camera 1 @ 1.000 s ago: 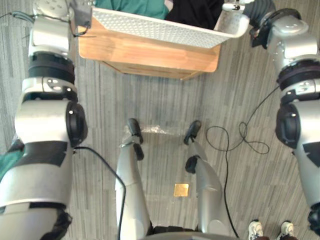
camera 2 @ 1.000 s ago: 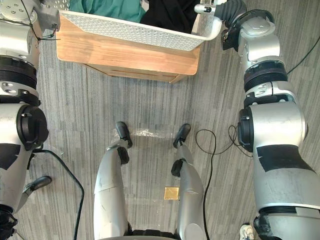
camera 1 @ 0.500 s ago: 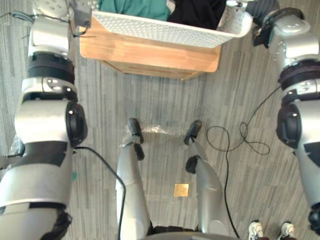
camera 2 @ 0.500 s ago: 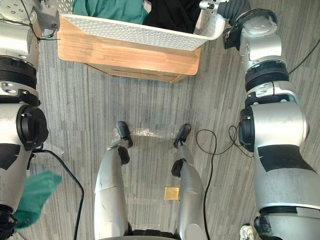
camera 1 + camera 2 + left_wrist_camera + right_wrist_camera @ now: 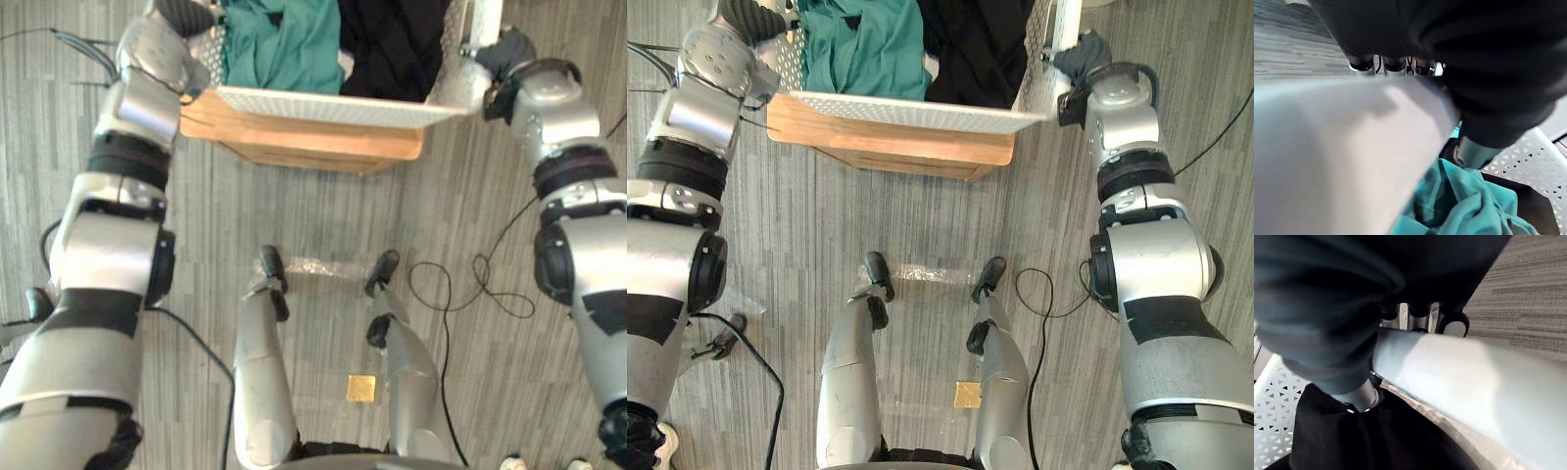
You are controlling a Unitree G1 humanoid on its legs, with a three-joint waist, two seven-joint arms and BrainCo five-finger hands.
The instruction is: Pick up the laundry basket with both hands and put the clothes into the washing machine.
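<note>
While both arms reached forward, the white laundry basket (image 5: pixel 333 108) was over the wooden table (image 5: pixel 304 145), its perforated near wall overlapping the table's front edge. Could not tell whether the basket's bottom touched the tabletop. The basket's right corner stuck out just past the table's right end. The left hand (image 5: pixel 188 14) was above the table's left end, clenched on the basket's rim. In the left wrist view its fingers (image 5: pixel 1365 65) curled over the outside of the rim and its thumb (image 5: pixel 1471 152) pressed from the inside. The right hand (image 5: pixel 503 47) was just beyond the table's right end, also clamped on the rim. In the right wrist view its fingers (image 5: pixel 1419 312) hooked over the rim and its thumb (image 5: pixel 1359 399) was inside, next to the mesh wall. Teal clothes (image 5: pixel 279 44) lay bunched in the basket over the table's left half, with black clothes (image 5: pixel 392 39) touching them over the table's right half. Both piles were inside the basket walls. A grey plank floor (image 5: pixel 323 220) ran under and around the table. A small yellow square (image 5: pixel 360 388) lay flat on the floor, well apart from the table on the robot's side.
</note>
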